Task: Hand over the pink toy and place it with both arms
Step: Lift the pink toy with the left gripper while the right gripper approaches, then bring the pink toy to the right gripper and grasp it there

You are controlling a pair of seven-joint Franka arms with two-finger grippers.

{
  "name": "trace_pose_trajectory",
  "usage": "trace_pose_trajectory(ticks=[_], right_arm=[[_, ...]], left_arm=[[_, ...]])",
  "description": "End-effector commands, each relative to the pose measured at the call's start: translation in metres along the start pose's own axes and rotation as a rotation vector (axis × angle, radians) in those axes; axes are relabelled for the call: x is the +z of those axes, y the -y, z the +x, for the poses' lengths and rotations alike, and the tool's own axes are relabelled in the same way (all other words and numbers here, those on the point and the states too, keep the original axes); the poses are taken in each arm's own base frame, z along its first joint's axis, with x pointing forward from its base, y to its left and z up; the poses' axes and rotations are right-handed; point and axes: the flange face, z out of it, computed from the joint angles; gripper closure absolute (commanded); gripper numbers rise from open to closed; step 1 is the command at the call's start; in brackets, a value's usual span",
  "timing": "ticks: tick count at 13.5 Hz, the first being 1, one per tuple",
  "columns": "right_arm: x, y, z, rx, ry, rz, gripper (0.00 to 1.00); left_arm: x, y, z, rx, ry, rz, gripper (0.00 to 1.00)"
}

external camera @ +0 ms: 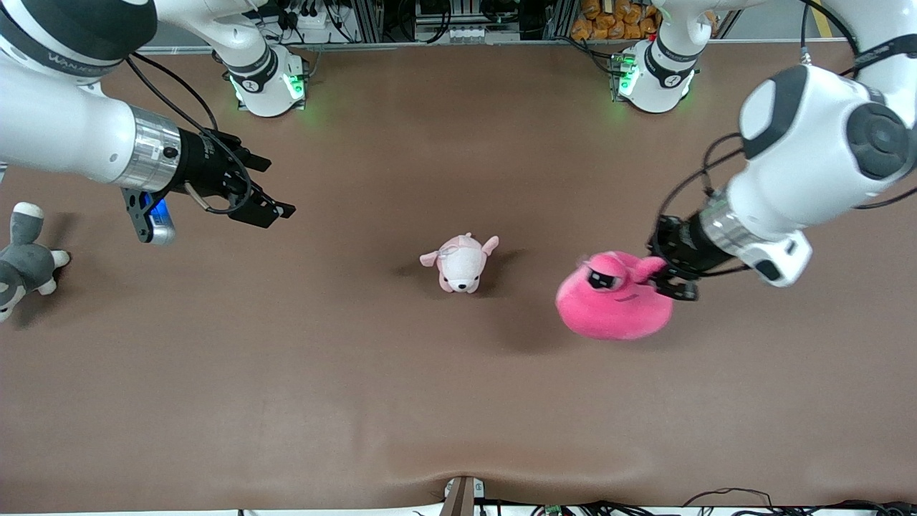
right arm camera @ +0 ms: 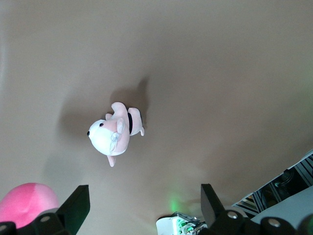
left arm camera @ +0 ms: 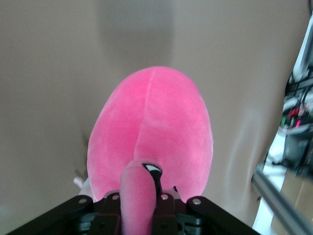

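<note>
**Handover tip: bring the toy to the middle**

Table [external camera: 458,401] first, mid-span suits the swap. Pink toy [external camera: 613,304] hangs aloft, left gripper [external camera: 670,278] clamped on its eye stalk [left arm camera: 138,196]. Right gripper [external camera: 266,208] waits with jaws apart; I'd have it grab the body.

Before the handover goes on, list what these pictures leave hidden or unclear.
- Left gripper, shut on the pink toy: in the front view the eye stalk hides its fingertips; the left wrist view cuts off its body.
- Pink toy: the right wrist view's edge cuts it to a corner; its blurred outline leaves its height over the table unclear.
- Grey toy: cut off by the front view's edge.
- Right gripper, open, waiting above the table: its body runs out of the right wrist view.
</note>
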Motion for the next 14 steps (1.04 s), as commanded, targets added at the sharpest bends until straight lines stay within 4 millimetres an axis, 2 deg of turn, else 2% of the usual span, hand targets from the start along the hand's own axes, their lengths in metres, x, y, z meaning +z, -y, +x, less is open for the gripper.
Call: trace_pose_trajectory(ticks=[1, 6, 9, 11, 14], right_arm=[[0.000, 0.003, -0.007, 0.022, 0.017, -0.006, 0.00], [0.014, 0.021, -0.047, 0.105, 0.029, 0.048, 0.00], [0.039, 0.044, -0.075, 0.214, 0.045, 0.108, 0.00], [0.059, 0.056, -0.082, 0.251, 0.042, 0.123, 0.00], [0.096, 0.065, -0.100, 0.240, 0.023, 0.078, 0.00]], left_arm=[[-0.009, 0.010, -0.043, 0.067, 0.050, 0.008, 1.00], [0.021, 0.051, -0.149, 0.131, 0.091, 0.044, 1.00], [0.042, 0.065, -0.203, 0.106, 0.138, 0.050, 1.00], [0.049, 0.067, -0.221, 0.085, 0.162, 0.039, 1.00], [0.056, 0.073, -0.238, 0.059, 0.190, 0.024, 1.00]])
